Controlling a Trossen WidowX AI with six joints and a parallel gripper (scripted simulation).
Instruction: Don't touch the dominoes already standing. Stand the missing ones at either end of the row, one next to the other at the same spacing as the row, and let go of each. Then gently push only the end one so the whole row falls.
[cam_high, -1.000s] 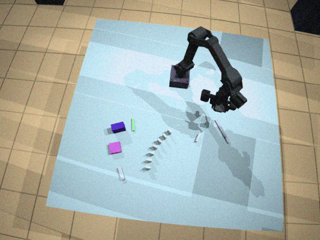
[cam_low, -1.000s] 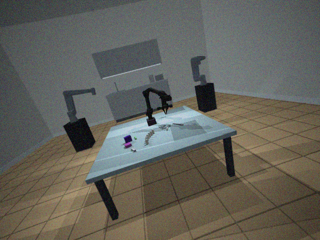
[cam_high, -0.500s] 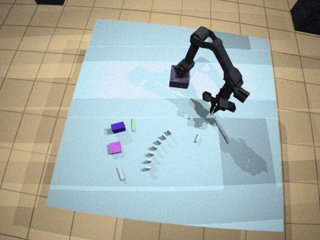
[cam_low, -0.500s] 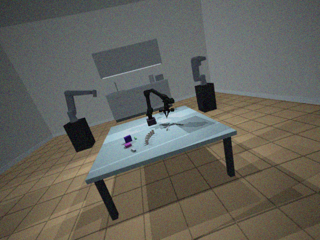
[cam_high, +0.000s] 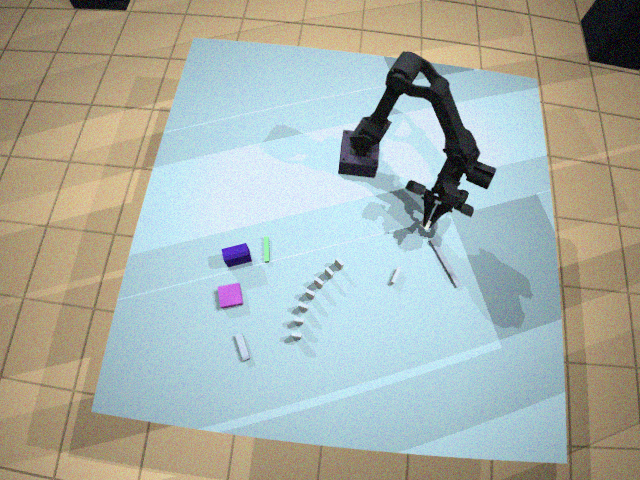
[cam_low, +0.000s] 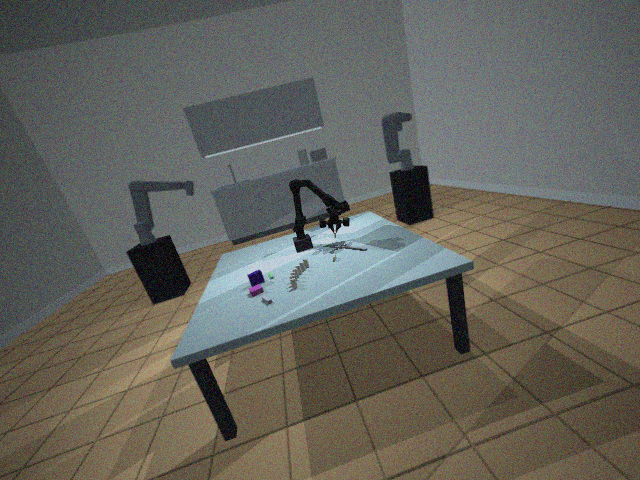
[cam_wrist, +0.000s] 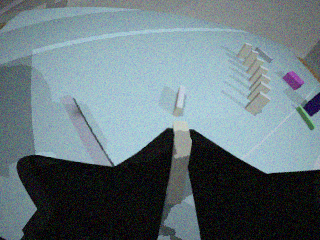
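Note:
A row of several cream dominoes (cam_high: 318, 282) (cam_low: 298, 270) (cam_wrist: 258, 103) stands upright in a gentle curve. My gripper (cam_high: 428, 223) (cam_low: 334, 233) (cam_wrist: 179, 135) is shut on a cream domino (cam_wrist: 182, 145), which points down from the fingertips above the table, well to the right of the row in the top view. Another pale domino (cam_high: 394, 275) (cam_low: 334, 258) (cam_wrist: 179, 101) lies flat between the row and the grey bar. A greyish-white block (cam_high: 241, 347) (cam_low: 266, 300) (cam_wrist: 264, 54) lies beyond the row's other end; I cannot tell for certain whether it is a domino.
A long grey bar (cam_high: 443, 264) (cam_low: 355, 248) (cam_wrist: 86, 131) lies near the gripper. A dark blue block (cam_high: 236, 254) (cam_low: 255, 277), a magenta block (cam_high: 230, 295) (cam_low: 255, 290) (cam_wrist: 293, 80) and a green stick (cam_high: 266, 249) (cam_wrist: 305, 117) lie left of the row in the top view.

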